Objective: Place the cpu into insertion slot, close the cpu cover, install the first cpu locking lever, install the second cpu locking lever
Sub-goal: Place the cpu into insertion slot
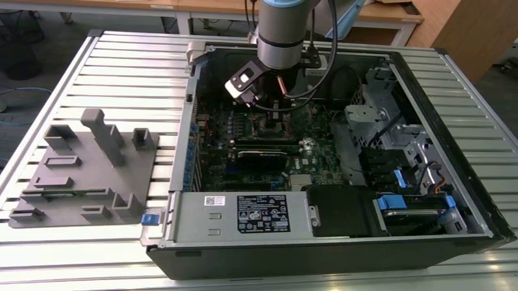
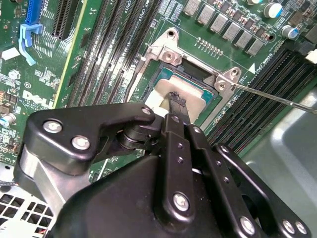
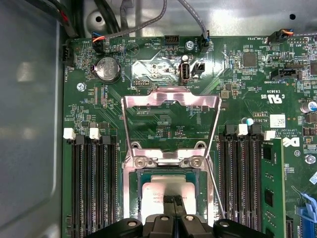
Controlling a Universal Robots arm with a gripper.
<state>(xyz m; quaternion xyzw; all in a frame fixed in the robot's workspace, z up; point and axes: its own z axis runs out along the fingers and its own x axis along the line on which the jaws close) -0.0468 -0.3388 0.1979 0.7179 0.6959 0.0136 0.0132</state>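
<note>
The cpu [image 3: 161, 189] [image 2: 194, 97], a silvery square chip, lies flat in the insertion slot [image 3: 140, 177] [image 2: 163, 74] on the green motherboard. My gripper [image 3: 174, 201] [image 2: 176, 100] is directly over the chip, its two fingertips pressed together and resting on or just above the metal top. The cpu cover [image 3: 171, 98], a thin metal frame with a big cut-out, stands swung open behind the socket. A thin wire locking lever [image 3: 214, 188] [image 2: 277, 97] sticks out unlatched beside the socket. In the exterior view the gripper [image 1: 270, 111] reaches down into the open computer case.
Black memory slots [image 3: 91, 188] [image 3: 245, 183] flank the socket on both sides. Cables [image 1: 324, 73] hang near the arm inside the case [image 1: 453, 200]. A grey moulded fixture [image 1: 81, 163] lies on the slatted table at the exterior view's left.
</note>
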